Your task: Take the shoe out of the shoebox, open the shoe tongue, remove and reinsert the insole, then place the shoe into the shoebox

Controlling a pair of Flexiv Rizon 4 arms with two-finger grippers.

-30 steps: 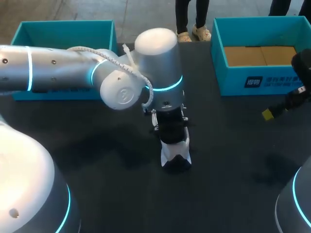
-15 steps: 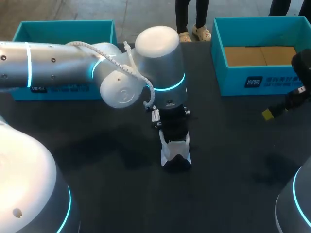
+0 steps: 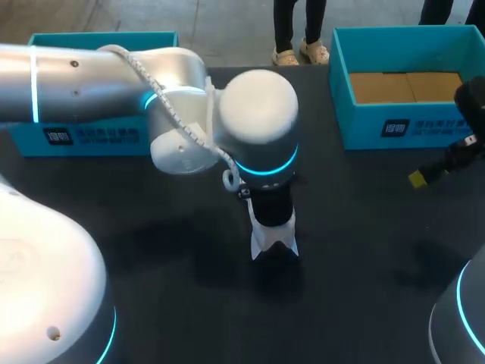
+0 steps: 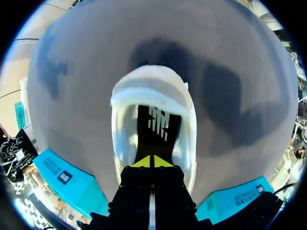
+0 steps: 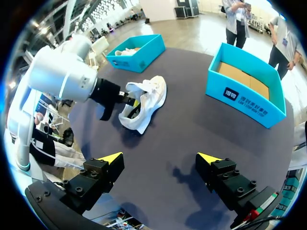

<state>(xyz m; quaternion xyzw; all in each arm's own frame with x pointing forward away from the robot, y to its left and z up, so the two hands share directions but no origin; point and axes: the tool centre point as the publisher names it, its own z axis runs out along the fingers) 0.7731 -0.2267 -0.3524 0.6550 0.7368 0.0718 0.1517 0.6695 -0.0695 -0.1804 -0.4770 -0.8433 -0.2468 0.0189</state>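
Left gripper: tips closed together inside the white shoe, above its black, white-printed insole. Right gripper: spread wide, holding nothing. Labelled shoebox: 1 o'clock from the shoe in the head view.

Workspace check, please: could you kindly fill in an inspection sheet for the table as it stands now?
Surface: dark table, only shadows on it.
Job's things: white shoe mid-table, black insole inside; open teal shoebox at the far right, only its cardboard floor showing; second teal box at the far left, something white inside.
Clutter: nothing seen.
Grippers: left gripper shut, tips down inside the shoe over the insole; right gripper open, empty, above the table.
Cables: white coiled cable along the left arm.
Surroundings: nothing seen reaching over the table.
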